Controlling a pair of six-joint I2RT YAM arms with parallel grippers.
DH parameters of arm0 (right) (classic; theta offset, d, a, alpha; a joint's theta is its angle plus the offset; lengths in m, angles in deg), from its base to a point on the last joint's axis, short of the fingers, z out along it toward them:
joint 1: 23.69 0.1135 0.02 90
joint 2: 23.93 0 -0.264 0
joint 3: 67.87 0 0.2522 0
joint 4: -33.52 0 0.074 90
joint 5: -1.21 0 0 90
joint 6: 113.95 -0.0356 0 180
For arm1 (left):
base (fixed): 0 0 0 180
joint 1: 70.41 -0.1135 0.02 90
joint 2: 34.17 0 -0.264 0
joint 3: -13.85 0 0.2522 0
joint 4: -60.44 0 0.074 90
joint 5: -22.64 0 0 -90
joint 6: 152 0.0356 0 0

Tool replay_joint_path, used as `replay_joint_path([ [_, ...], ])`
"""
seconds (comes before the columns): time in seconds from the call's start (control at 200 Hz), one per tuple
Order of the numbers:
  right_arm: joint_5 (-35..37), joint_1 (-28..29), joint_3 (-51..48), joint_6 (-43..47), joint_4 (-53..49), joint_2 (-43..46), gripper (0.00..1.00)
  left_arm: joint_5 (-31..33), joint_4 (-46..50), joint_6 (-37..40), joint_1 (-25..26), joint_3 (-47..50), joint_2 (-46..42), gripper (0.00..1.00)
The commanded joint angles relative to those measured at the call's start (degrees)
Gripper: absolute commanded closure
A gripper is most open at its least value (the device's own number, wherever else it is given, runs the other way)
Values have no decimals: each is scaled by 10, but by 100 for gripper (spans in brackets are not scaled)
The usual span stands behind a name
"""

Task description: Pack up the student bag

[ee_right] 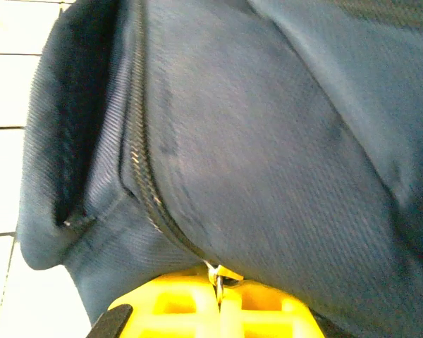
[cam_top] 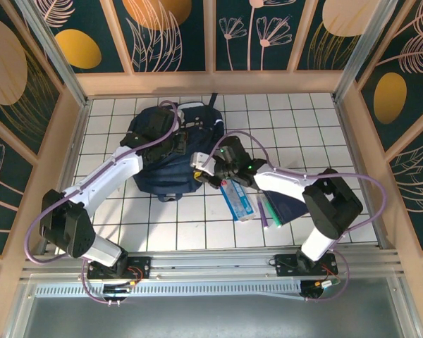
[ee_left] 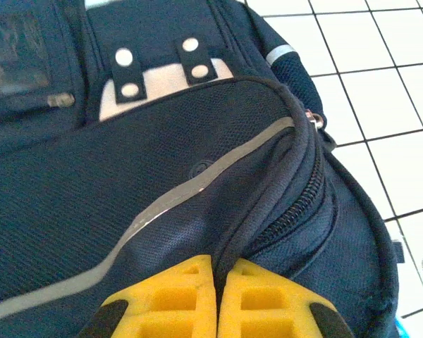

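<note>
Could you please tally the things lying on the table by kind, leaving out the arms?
Bag: 1
Book: 1
Light-blue case: 1
Pens: 2 (one green, one purple; too small to be sure of the kind)
Total: 5

A white gridded tabletop (cam_top: 183, 232) sits enclosed by dark teal walls (cam_top: 176, 35) patterned with gold leaves.
</note>
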Motion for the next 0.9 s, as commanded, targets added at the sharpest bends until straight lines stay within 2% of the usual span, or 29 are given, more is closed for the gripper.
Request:
replay_joint_path([
  [0.0, -55, 60, -10, -41, 36, 5, 93, -67, -59, -113, 1, -11, 25, 100],
  [0.065, -55, 67, -15, -40, 18, 8, 90, -58, -67, -114, 1, -13, 35, 100],
  [0.14, -57, 64, -24, -33, -2, 18, 80, -35, -62, -98, 2, -21, 44, 100],
  [0.245, -80, 44, -25, -68, -11, 30, 79, -17, -68, -78, 2, -15, 45, 100],
  [0.32, -106, 27, -21, -160, 6, 28, 78, -18, -78, -80, 2, -8, 48, 100],
  [0.375, -105, 23, -29, -257, 38, 28, 68, -30, -76, -87, 2, -11, 52, 100],
  [0.45, -98, 22, -53, -371, 82, 34, 60, -44, -75, -93, 2, -15, 51, 100],
  [0.565, -31, 13, -114, -519, 140, 72, 44, -36, -95, -74, 2, 5, 37, 100],
  [0.716, 40, -4, -131, -669, 92, 121, 41, -28, -95, -50, 0, 8, 30, 100],
  [0.801, 142, 7, -112, -776, 31, 146, 40, -51, -112, -45, 1, 13, 25, 100],
  [0.896, 188, 2, -134, -880, 57, 179, 38, -53, -114, -45, 1, 9, 27, 100],
])
